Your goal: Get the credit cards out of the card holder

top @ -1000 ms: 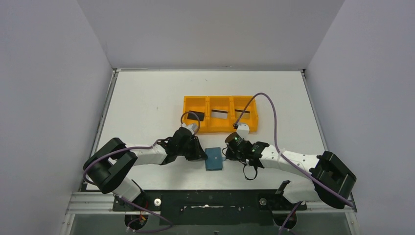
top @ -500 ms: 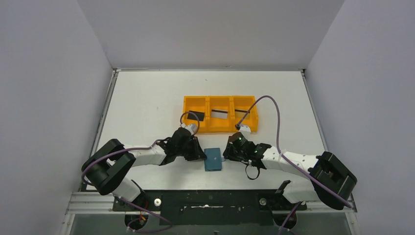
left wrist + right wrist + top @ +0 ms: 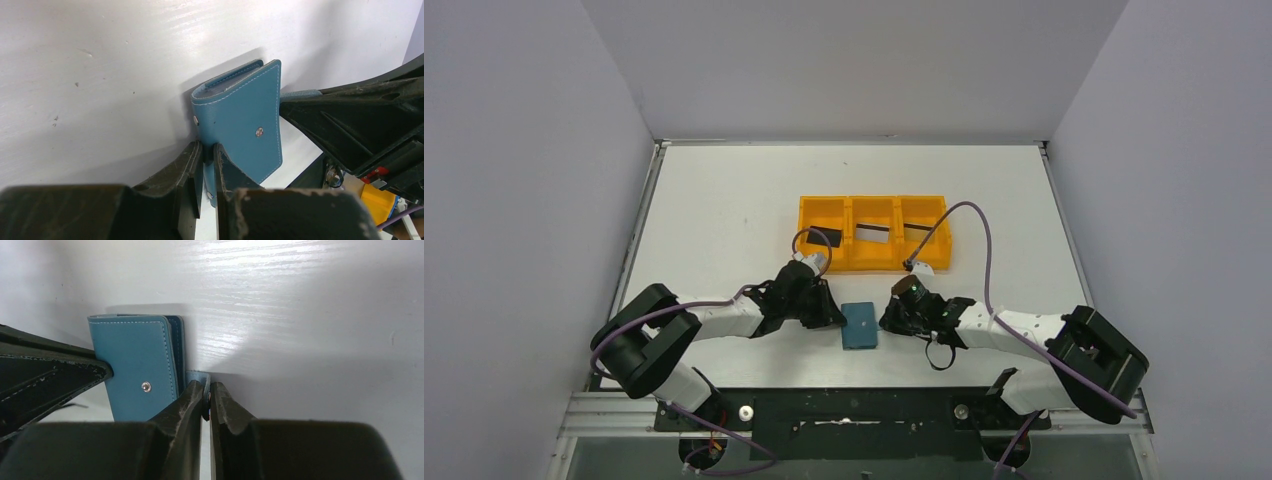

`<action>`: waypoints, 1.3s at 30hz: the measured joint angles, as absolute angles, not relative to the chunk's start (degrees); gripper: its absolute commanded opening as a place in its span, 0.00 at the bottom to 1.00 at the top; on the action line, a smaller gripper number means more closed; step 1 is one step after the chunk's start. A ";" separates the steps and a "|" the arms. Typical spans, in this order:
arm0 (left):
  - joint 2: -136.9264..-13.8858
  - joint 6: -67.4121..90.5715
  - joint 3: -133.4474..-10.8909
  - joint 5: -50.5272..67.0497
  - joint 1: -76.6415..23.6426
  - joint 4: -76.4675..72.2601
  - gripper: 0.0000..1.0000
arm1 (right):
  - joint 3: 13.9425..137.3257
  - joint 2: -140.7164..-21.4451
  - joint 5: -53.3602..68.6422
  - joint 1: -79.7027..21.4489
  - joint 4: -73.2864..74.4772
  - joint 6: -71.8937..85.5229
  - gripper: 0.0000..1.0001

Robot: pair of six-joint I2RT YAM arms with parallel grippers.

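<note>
on white table (image 3: 724,200), teal card holder (image 3: 860,325) lies folded; left gripper (image 3: 207,146) pinched nearly closed on its left edge, right gripper (image 3: 206,385) likewise on snap tab (image 3: 196,375): opening step, next likely unsnap and lift flap.

a white table (image 3: 724,200) with faint wood grain stands inside a booth of plain pale grey walls: a left wall (image 3: 524,150), a back wall (image 3: 854,60) and a right wall (image 3: 1174,150). a dark metal rail (image 3: 854,408) runs along its near edge. soft light leaves a bright sheen on the tabletop.
</note>
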State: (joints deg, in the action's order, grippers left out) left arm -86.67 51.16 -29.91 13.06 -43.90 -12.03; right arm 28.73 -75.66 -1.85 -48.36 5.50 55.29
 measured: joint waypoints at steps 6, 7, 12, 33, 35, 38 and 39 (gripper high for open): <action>-85.49 51.18 -29.80 12.29 -43.90 -11.25 0.25 | 28.75 -75.35 -1.80 -48.38 5.50 54.94 0.00; -84.60 51.13 -29.63 11.94 -43.90 -10.79 0.30 | 28.75 -74.89 -1.76 -48.42 5.50 54.78 0.00; -77.62 50.81 -28.73 8.43 -43.90 -7.99 0.56 | 28.77 -68.40 -2.09 -48.45 6.02 53.17 0.00; -39.94 53.78 -18.72 -6.50 -36.12 3.29 0.93 | 40.58 -75.48 3.88 -55.40 3.05 46.30 0.02; -39.62 53.74 -18.63 -5.37 -34.46 4.21 0.93 | 40.58 -75.70 3.01 -55.29 3.36 47.09 0.02; -40.16 53.25 -18.63 -3.16 -32.69 5.17 0.93 | 40.42 -75.70 1.52 -54.74 3.73 48.47 0.02; -40.66 53.06 -18.63 -2.48 -32.45 5.34 0.93 | 40.16 -75.64 0.86 -54.37 3.97 48.93 0.02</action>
